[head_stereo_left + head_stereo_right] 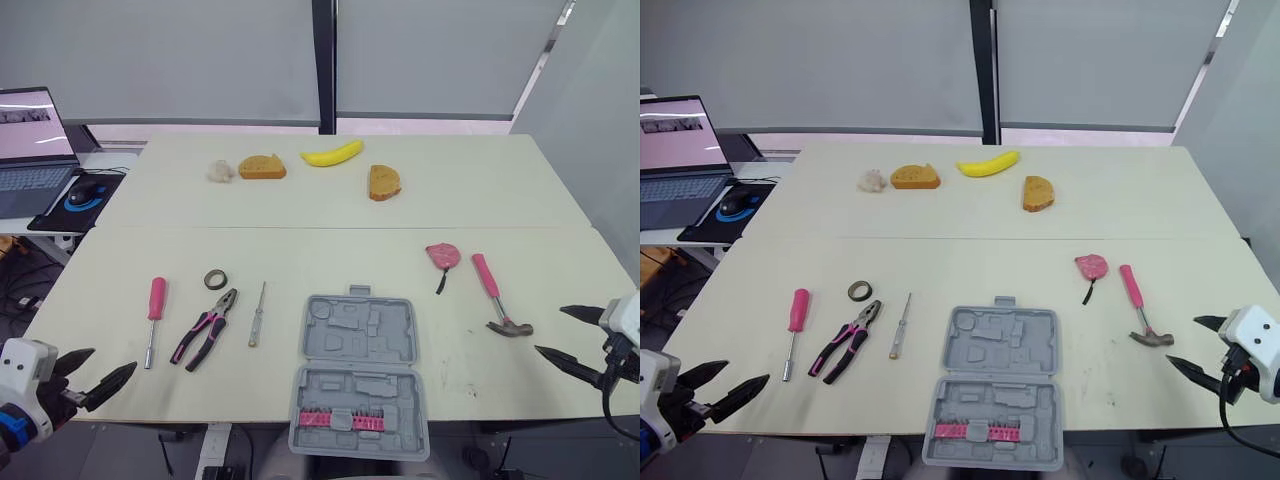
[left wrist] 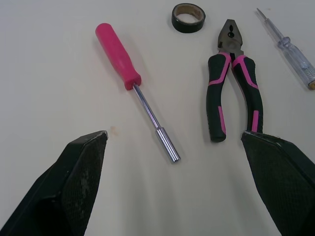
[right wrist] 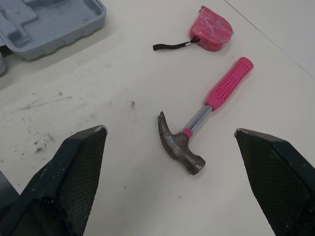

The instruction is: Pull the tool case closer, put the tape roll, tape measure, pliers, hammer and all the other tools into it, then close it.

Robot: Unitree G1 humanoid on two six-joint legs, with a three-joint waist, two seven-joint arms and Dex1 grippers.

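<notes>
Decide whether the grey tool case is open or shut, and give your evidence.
Open. The tool case lies spread flat, both moulded halves facing up, pink bits exposed.

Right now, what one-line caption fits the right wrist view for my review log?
Open right gripper hovers over the pink-handled hammer, tape measure near its handle, tool case corner close by.

The left claw (image 1: 114, 358) hangs low on the robot's left. Its two black fingers (image 2: 81, 172) are spread wide apart and empty, with the tips angled forward and inward. The right claw (image 1: 550, 329) sits low on the right, its fingers likewise splayed wide, gripping nothing, tips pointing inward.
</notes>
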